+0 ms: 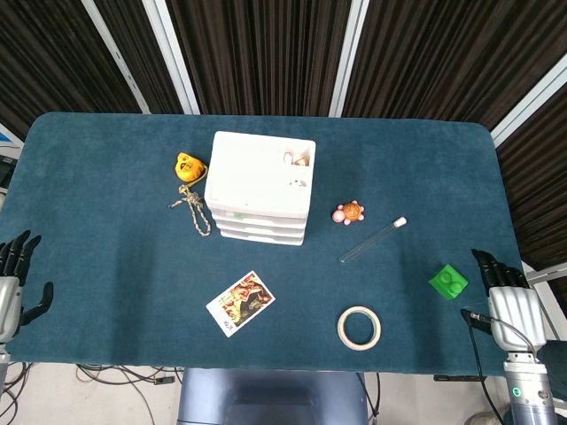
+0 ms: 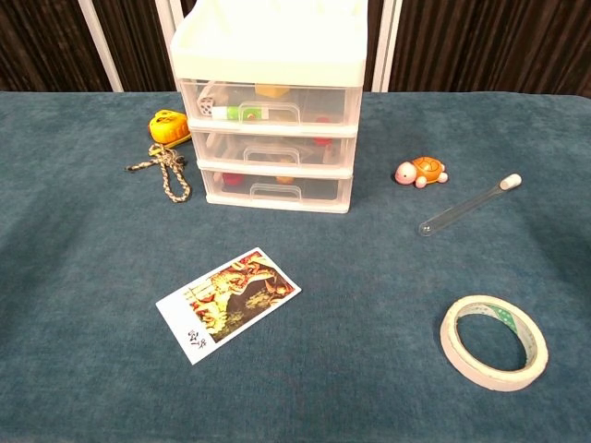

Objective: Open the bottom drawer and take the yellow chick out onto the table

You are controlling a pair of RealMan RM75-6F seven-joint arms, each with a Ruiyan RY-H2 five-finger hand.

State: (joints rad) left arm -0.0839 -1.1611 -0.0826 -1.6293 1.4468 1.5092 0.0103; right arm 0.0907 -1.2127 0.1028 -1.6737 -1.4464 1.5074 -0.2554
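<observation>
Drawers stand shut in the white three-tier cabinet point(image 2: 272, 111) near the table's centre, and the bottom drawer point(image 2: 275, 188), the lowest clear tray with a small pull handle point(image 2: 274, 192) at its front, has not been touched. Through its front some red and orange shapes show, but the yellow chick cannot be made out for certain; it is presumably inside.

Around the cabinet, in the chest view: an orange tape measure point(image 2: 169, 126) and a knotted cord point(image 2: 166, 172) at about nine o'clock, a toy turtle point(image 2: 421, 172) and a glass test tube point(image 2: 468, 205) at three to four o'clock, a picture card point(image 2: 228, 304) at six, a roll of tape point(image 2: 493, 341) at five. A green block point(image 1: 448, 282) lies further out, just beside the right hand.

Both hands show only in the head view, at the near edge of the blue table point(image 1: 115, 248). The left hand point(image 1: 12, 285) rests at eight o'clock, the right hand point(image 1: 507, 297) at four; each has fingers extended and holds nothing, well apart from the cabinet.

The task looks unstarted. The next move calls for one hand to reach the bottom handle and hook fingers behind it, likely with the other steadying the light cabinet against sliding.
</observation>
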